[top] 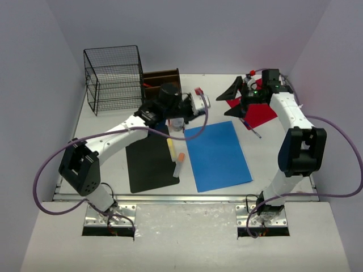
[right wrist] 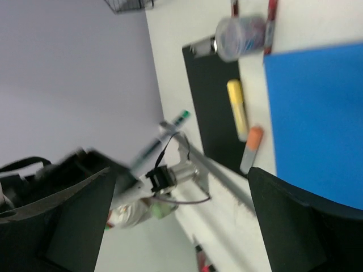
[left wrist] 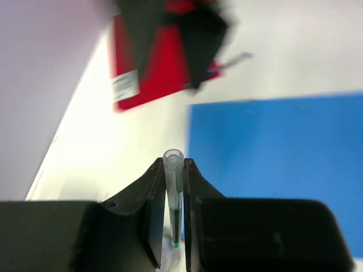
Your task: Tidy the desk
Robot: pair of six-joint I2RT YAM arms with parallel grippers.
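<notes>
Large flat white matte table w/ a silver rail on its front edge fills the view and carries everything. A flat blue rectangular sheet lies about mid-table, slightly skewed. Left jaws hang just off the blue sheet's far-left corner, clamped tight on a slim clear-capped pen, w/ its round clear end at the tips and a green mark at its lower end. Right jaws stand wide apart, gripping nothing, above a red rectangular sheet that sits beyond the blue sheet's far-right corner. A slim grey pen shows btwn the red sheet and the blue sheet's far edge; can't tell if it rests flat. A black rectangular clipboard lies just left of the blue sheet, long sides approx parallel. A yellow highlighter and an orange-capped white marker sit along the clipboard edge nearest the blue sheet. A clear plastic cup stands at the clipboard's far end, near the blue sheet's far-left corner. A tall black wire basket and a small brown wooden organizer stand side by side well beyond the blue sheet, far left, by the back wall.
</notes>
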